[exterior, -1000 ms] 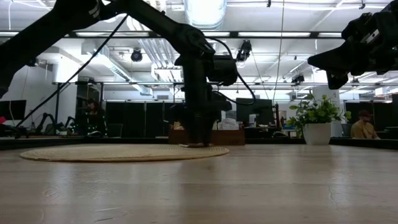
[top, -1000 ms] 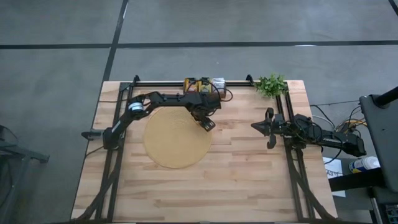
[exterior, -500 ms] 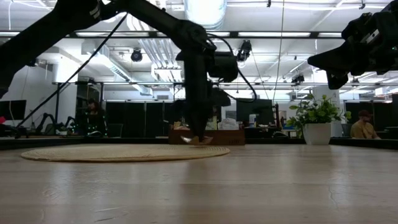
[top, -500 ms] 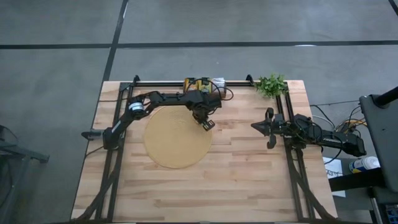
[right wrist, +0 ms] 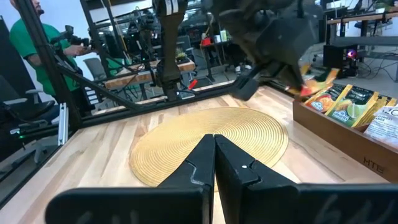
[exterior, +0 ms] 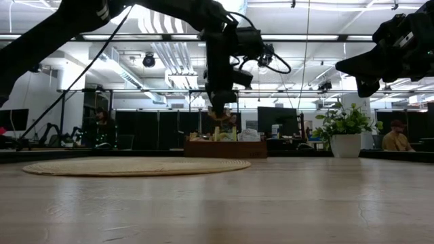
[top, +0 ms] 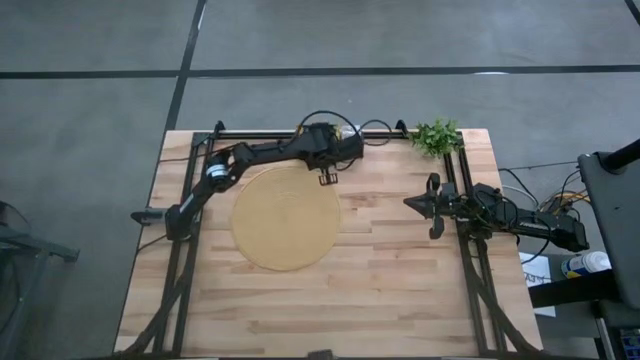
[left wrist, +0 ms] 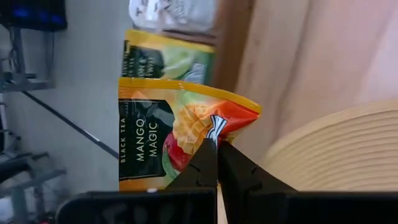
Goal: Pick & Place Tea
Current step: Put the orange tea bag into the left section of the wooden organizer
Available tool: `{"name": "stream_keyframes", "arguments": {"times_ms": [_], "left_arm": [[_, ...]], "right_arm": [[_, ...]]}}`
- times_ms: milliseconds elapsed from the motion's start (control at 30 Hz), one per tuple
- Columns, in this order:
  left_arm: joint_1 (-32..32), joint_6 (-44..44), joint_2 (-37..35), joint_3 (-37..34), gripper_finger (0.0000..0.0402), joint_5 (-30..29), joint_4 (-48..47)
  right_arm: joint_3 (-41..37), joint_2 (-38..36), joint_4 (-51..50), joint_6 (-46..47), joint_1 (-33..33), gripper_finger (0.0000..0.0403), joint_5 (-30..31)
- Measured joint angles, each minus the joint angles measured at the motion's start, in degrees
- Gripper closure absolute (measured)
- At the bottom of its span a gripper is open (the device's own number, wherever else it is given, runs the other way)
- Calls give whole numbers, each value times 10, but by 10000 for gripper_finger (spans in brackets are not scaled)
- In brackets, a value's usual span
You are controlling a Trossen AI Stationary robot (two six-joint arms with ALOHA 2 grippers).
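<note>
1. The left pincer (top: pixel 327 178) hangs in the air over the far edge of the round mat (top: pixel 285 220), just in front of the wooden tray (exterior: pixel 217 149) at the back of the bench (top: pixel 400 290).
2. Its two dark fingers (left wrist: pixel 205 163) are pressed together on the crimped corner of an orange sachet (left wrist: pixel 168 140) printed "Black Tea Mango Magic"; the corner pokes out just past the fingertips and the rest of the packet spreads away to one side.
3. In the low view that sachet (exterior: pixel 218 115) shows as a small pale bit at the pincer's tip, lifted well clear of the mat and higher than the tray's rim.
4. In the tray stand more sachets: a green-yellow one (left wrist: pixel 168 59) right behind the held packet, then a white one (left wrist: pixel 171 12).
5. The right pincer (top: pixel 432 207) waits with its fingers closed on nothing, raised over the bench's right side near the potted plant (top: pixel 436 136).
6. A person in a green top (right wrist: pixel 28 37) stands beyond the bench.
</note>
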Motion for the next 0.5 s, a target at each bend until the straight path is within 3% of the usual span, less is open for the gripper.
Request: {"name": "stream_keyframes", "arguments": {"times_ms": [267,500], "left_arm": [[61,73,0,-24,401,-36,0],[88,107,0,-46,401,-4,15]], "right_arm": [[0,0,0,0,0,394,0],[0,0,0,0,0,394,0]]}}
